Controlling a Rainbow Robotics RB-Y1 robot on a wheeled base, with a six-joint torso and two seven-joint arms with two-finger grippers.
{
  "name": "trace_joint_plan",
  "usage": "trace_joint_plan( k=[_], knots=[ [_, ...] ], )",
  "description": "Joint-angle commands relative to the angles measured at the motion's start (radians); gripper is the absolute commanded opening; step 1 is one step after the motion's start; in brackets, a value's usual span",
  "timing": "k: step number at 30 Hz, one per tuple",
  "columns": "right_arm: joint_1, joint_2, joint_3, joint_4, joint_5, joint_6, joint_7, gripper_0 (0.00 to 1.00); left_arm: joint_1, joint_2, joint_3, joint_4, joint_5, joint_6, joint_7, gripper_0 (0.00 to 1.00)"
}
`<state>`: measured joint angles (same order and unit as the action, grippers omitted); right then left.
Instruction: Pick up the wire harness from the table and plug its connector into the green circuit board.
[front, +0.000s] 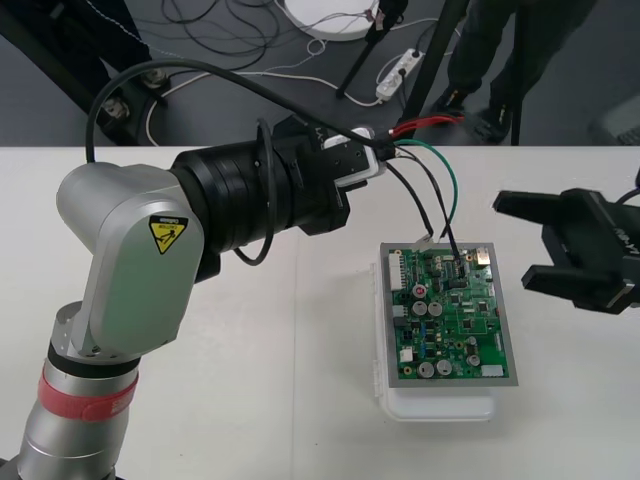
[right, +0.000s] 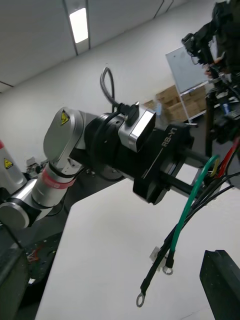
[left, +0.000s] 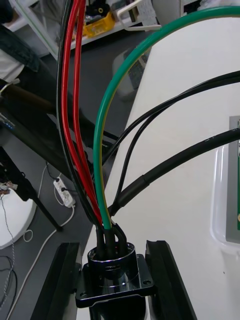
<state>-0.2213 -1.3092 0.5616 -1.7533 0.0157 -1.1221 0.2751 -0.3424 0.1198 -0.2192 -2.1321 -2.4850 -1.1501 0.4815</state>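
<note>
My left gripper (front: 385, 160) hovers above the table's far side, shut on the harness's round metal socket (left: 112, 272), whose flange sits between the black fingers (left: 60, 282). Red wires stick out from it to the right, and green and black ones (front: 440, 185) arc down toward the far edge of the green circuit board (front: 450, 315) on its white base (front: 440, 405). Wire ends with ring lugs (right: 167, 270) dangle free below the left gripper (right: 165, 165). I cannot tell whether any plug touches the board. My right gripper (front: 530, 240) waits open at the right of the board.
The left arm's silver elbow (front: 130, 260) fills the table's left side. Beyond the far table edge lie floor cables and a power strip (front: 400, 70). Bare table (front: 280, 400) lies between the elbow and the board.
</note>
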Motion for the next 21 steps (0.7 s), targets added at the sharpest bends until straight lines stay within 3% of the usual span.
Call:
trace_joint_plan(
  k=[1,5,9,21],
  knots=[
    [0.192,-0.004,-0.250,-0.098,0.059,0.081,-0.154,1.00,0.014,-0.022,-0.031,-0.038,-0.006,0.130,0.028,0.00],
    [0.296,0.033,-0.373,-0.156,0.102,0.139,-0.238,1.00,0.014,-0.022,-0.031,-0.038,-0.006,0.136,0.028,0.00],
    [0.355,0.044,-0.422,-0.212,0.102,0.208,-0.277,1.00,0.016,-0.022,-0.031,-0.038,-0.006,0.136,0.029,0.00],
    [0.413,0.108,-0.468,-0.417,0.082,0.501,-0.294,1.00,0.022,-0.022,-0.025,-0.038,0.003,0.138,0.031,0.00]
  ],
)
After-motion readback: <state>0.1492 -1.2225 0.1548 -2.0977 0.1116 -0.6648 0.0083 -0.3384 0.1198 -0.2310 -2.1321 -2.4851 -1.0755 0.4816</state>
